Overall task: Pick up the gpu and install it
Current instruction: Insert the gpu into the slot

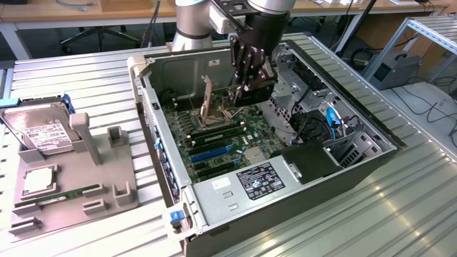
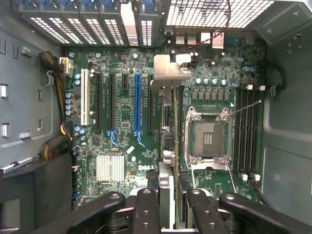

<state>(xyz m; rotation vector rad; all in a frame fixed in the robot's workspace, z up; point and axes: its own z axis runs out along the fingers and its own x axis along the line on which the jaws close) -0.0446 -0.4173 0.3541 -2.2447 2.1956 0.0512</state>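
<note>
The gripper (image 1: 246, 80) hangs inside the open case (image 1: 371, 160), over the far part of the motherboard (image 1: 228, 144), with its fingers (image 1: 239, 59) clenched on the gpu (image 1: 246, 95). In the exterior view the card hangs edge-down below the fingertips, a thin green board held clear above the motherboard, just beside the raised socket lever (image 1: 207, 99) on the exterior view's left and the drive cage (image 1: 289, 91) on the exterior view's right. In the wrist view the gpu (image 2: 168, 126) is seen edge-on, running from between the dark fingers (image 2: 146, 209) away toward the case's rear wall, its bent silver bracket (image 2: 168, 70) at the far end close to the slot covers (image 2: 97, 24). The card lies between the blue slot (image 2: 137, 102) and the open CPU socket (image 2: 207, 136), roughly in line with the dark slot next to the blue one; whether its edge touches a slot cannot be told. A finned heatsink (image 2: 111, 168) sits on the motherboard (image 2: 214, 83) near the gripper (image 2: 168, 214). Outside the case, on the exterior view's left, a grey fixture (image 1: 78, 187) rests on the ribbed table (image 1: 85, 91); it holds a hard drive (image 1: 39, 131) at its far end, a square chip (image 1: 39, 179) in the middle, and a memory stick (image 1: 61, 195) lying toward its near edge. A grey power supply (image 1: 311, 160) occupies the case's near side, and blue cables (image 1: 332, 120) its right side.
</note>
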